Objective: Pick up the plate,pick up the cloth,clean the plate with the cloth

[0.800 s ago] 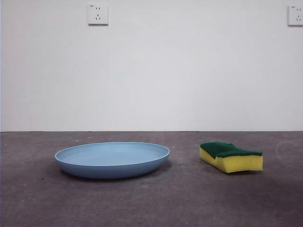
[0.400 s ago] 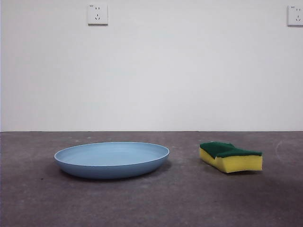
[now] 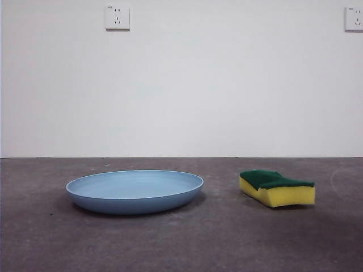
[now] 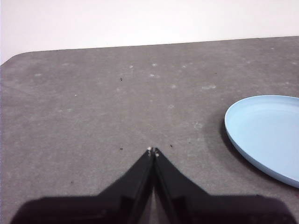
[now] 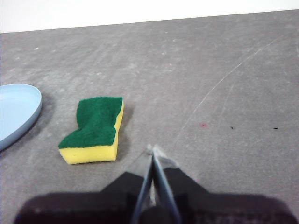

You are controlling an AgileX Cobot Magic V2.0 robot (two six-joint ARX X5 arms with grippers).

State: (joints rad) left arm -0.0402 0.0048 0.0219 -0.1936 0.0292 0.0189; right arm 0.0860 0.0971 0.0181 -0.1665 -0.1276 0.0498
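The light-blue plate point(image 3: 134, 191) lies flat on the grey table, left of centre in the front view. Right of it rests the cloth point(image 3: 277, 187), a yellow sponge with its green layer up. My left gripper point(image 4: 153, 150) is shut and empty above bare table, the plate's rim point(image 4: 243, 140) off to one side of it. My right gripper point(image 5: 153, 149) is also shut and empty, hovering a short way from the cloth point(image 5: 95, 129); the plate's edge point(image 5: 21, 114) shows beyond the cloth. Neither arm appears in the front view.
A white wall with two sockets point(image 3: 117, 17) point(image 3: 354, 18) closes off the back of the table. The left wrist view shows the table's rounded far corner point(image 4: 14, 58). A faint curved scratch point(image 5: 224, 86) marks the surface near the right gripper.
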